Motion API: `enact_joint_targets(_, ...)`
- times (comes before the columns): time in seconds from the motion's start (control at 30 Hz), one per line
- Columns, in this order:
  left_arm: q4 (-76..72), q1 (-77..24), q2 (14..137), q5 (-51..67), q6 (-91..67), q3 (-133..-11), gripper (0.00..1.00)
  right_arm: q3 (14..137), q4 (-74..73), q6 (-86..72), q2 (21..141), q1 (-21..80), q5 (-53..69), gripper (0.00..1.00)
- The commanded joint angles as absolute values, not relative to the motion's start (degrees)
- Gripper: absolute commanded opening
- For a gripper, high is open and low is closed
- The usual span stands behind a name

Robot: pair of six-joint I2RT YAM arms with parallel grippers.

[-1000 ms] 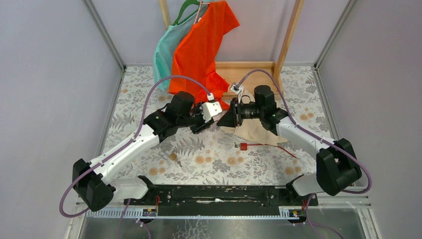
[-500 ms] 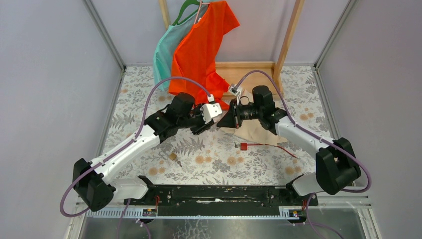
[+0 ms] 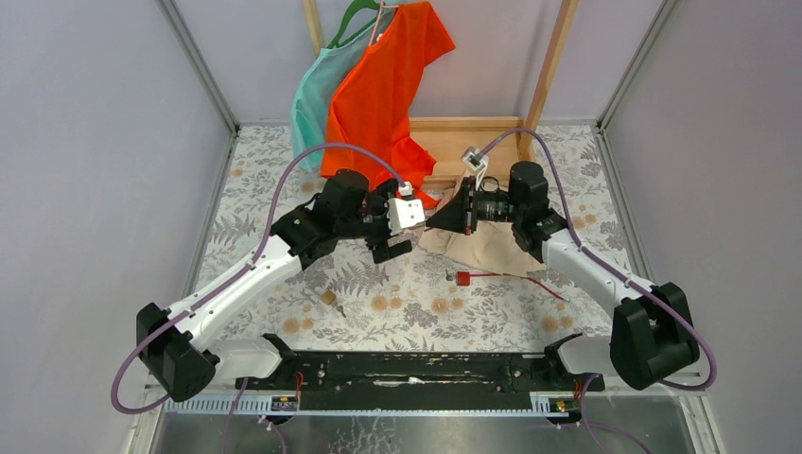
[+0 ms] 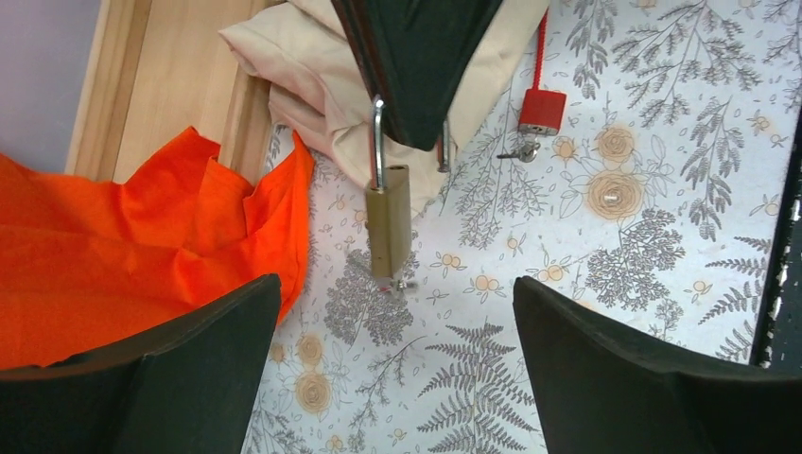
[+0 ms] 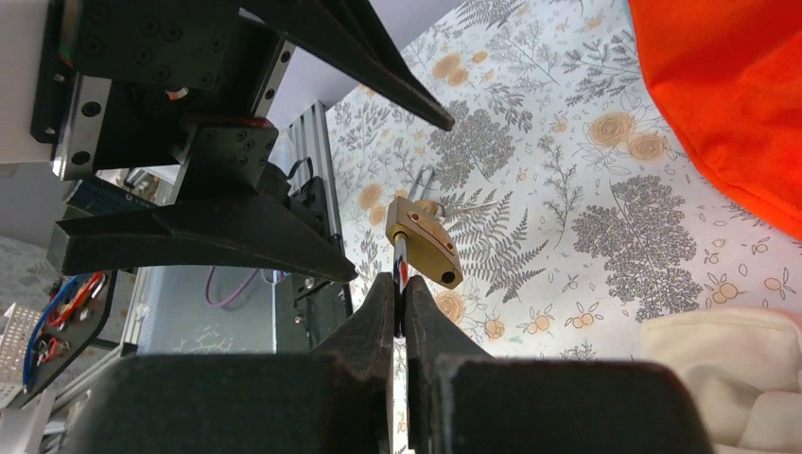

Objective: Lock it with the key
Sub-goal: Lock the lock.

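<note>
Two risks stand out. My right gripper is pinched shut on the thin shackle of the brass padlock. It holds the padlock in the air above the table, in front of my left gripper, whose fingers are spread wide with nothing between them. The grip on the shackle is narrow. If my left fingers push on the body while reaching for what looks like the key at its lower end, the padlock could swivel, or slip out and drop. I could also close beside the small key and miss it.

The left wrist view shows the padlock hanging lengthwise, one shackle leg in the body and the other seemingly free. It also shows a red padlock lying on the table below. The right wrist view shows the pinch itself and my left fingers on either side of the padlock. From the top view the padlock is too small to judge.
</note>
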State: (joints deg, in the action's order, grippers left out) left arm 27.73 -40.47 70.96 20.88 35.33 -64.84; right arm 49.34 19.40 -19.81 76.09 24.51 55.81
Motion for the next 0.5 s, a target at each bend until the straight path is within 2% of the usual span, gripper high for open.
enact_joint_targets(0.0, 24.2, -40.7, 70.1, 25.1, 36.5, -65.3, 1.0, 48.2, 29.1, -25.3, 73.3, 23.2, 59.4, 0.0)
enact_joint_targets(0.23, 20.8, -40.7, 71.6, 28.8, 33.6, -64.7, 0.95, 45.6, 34.7, -27.1, 71.4, 22.3, 62.0, 0.0)
enact_joint_targets(0.47, 19.5, -40.7, 73.2, 33.8, 30.1, -64.7, 0.8, 42.4, 41.6, -29.7, 69.4, 21.2, 64.2, 0.0)
